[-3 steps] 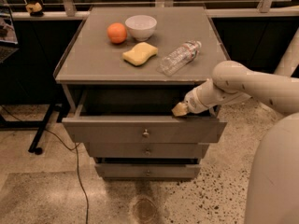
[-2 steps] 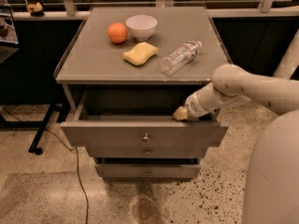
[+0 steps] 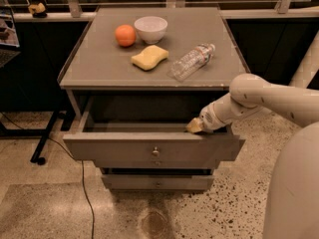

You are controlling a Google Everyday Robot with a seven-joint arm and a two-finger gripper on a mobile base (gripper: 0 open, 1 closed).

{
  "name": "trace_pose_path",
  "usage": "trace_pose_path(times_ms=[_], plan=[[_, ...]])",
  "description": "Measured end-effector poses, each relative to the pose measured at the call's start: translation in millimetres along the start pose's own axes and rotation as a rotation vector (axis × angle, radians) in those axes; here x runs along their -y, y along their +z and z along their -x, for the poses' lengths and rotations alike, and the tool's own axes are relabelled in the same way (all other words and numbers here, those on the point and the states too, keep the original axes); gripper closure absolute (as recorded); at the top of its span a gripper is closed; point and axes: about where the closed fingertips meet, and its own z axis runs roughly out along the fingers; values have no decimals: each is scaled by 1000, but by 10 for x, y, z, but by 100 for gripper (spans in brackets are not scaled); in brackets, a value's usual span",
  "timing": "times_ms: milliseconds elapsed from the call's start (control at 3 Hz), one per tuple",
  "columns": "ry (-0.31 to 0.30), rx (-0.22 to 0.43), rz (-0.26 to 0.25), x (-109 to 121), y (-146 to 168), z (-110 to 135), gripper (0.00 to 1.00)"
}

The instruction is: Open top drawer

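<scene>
The top drawer [image 3: 124,149] of the grey cabinet stands pulled out toward me, its grey interior [image 3: 139,127] showing as a narrow strip behind the front. Its small round metal knob [image 3: 156,152] sits at the centre of the front. My gripper [image 3: 195,126] is at the upper edge of the drawer front, right of the knob, reaching over that edge into the drawer. My white arm [image 3: 259,99] comes in from the right. A narrower lower drawer [image 3: 157,183] is shut beneath.
On the cabinet top [image 3: 99,68] lie an orange [image 3: 125,35], a white bowl [image 3: 151,29], a yellow sponge [image 3: 149,57] and a clear plastic bottle [image 3: 192,61]. A black cable [image 3: 84,183] runs over the floor at left. My white base [image 3: 294,193] fills the lower right.
The top drawer has slid further out toward me, and my gripper has moved with its front edge.
</scene>
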Motion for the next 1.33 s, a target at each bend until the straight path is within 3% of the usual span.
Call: trace_pose_path(times_ms=[333,667,1000,1333], plan=[[31,10,-2,-19,-50,-110,100],[69,39,0,-115,-215,-385,100],[70,40,1,-106,-213,-376,100],[3,53,48,-193,-287,-458,100]])
